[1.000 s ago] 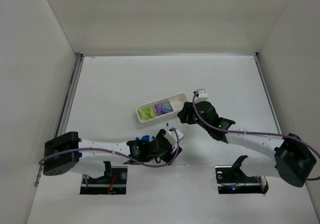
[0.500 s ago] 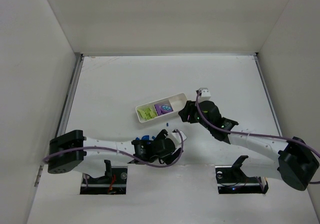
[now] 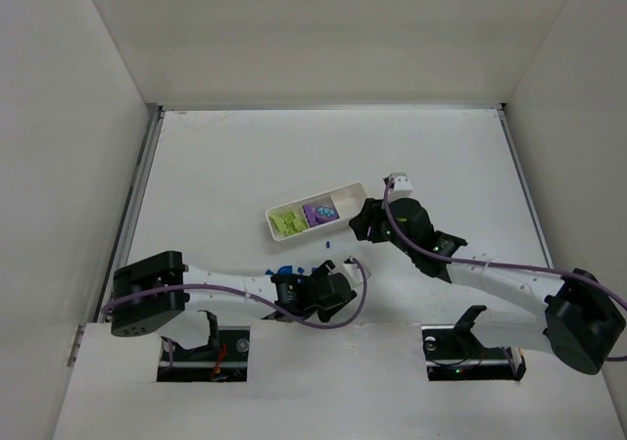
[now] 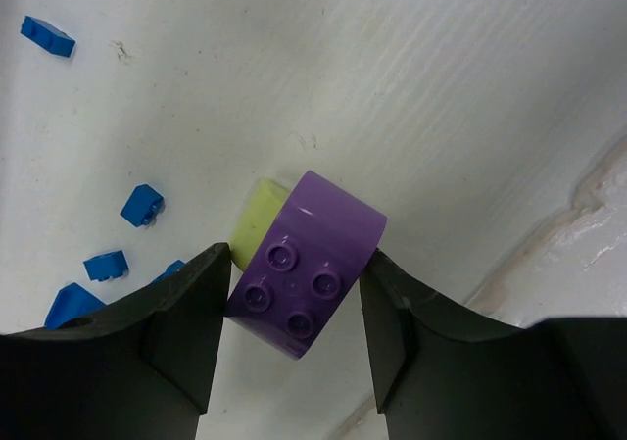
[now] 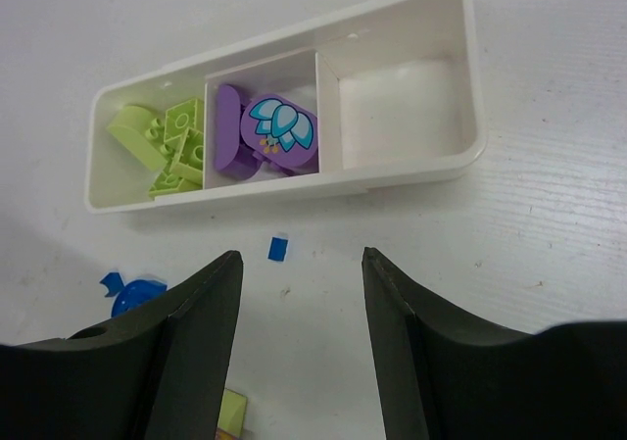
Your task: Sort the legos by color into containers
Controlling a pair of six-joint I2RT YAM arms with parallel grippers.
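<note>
Top view, left arm: Your left gripper [image 3: 336, 288] has swung a little to the right and nearer the front edge of the table [image 3: 225, 166] than it was a second ago. It sits low, with a cluster of blue bits [image 3: 284, 270] just behind its wrist.
Top view, right arm: Your right gripper [image 3: 361, 221] has barely shifted. It hangs at the right end of the tray [image 3: 323, 195].
Left wrist, grip: Your fingers [image 4: 186, 322] have come in from wide and now bracket the purple brick [image 4: 309, 264]. Both pads look to touch its sides, so I read this as a grip just made.
Left wrist, brick: It seems to rest on the table, studs toward the camera. A yellow-green piece [image 4: 257, 222] touches its far side, and you cannot tell from here whether the two are joined.
Left wrist, strays: Loose blue pieces [image 4: 142, 205] lie well apart to the left.
Right wrist, grip: The fingers stand apart with nothing between them.
Right wrist, tray: The left compartment [image 5: 127, 180] holds yellow-green bricks. The middle compartment [image 5: 279, 79] holds purple ones, one with a blue fan print. The right compartment [image 5: 397, 97] has no brick in it. One single blue bit [image 5: 278, 249] lies on the table just in front of the tray.
Meaning: The pick looks done, so your next move is likely to lift and carry to the middle compartment. Watch that the yellow-green piece does not ride along. The blues are not yet sorted.
</note>
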